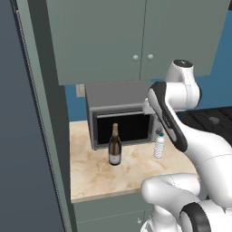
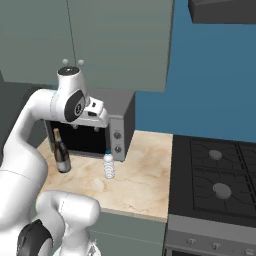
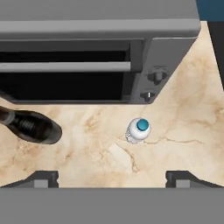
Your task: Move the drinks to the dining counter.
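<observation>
Two drinks stand on a beige marble worktop (image 1: 93, 177) in front of a microwave (image 1: 118, 97). The dark wine bottle (image 1: 114, 147) (image 2: 61, 153) (image 3: 33, 127) is on the left, and the clear water bottle (image 1: 159, 146) (image 2: 109, 165) (image 3: 139, 130) with a teal cap is on the right. My gripper (image 2: 86, 127) (image 3: 112, 179) hangs open high above the worktop, pointing down, with nothing between its fingers. In the hand view the water bottle lies just above and right of the midpoint between the fingertips (image 3: 42, 178). The dining counter is out of view.
The grey microwave (image 2: 120, 119) (image 3: 166, 52) sits against the blue wall under grey-green wall cabinets (image 1: 113, 36). A black stove (image 2: 215, 175) adjoins the worktop (image 2: 145, 181) on the right. A tall grey-green panel (image 1: 31, 136) closes off the left end.
</observation>
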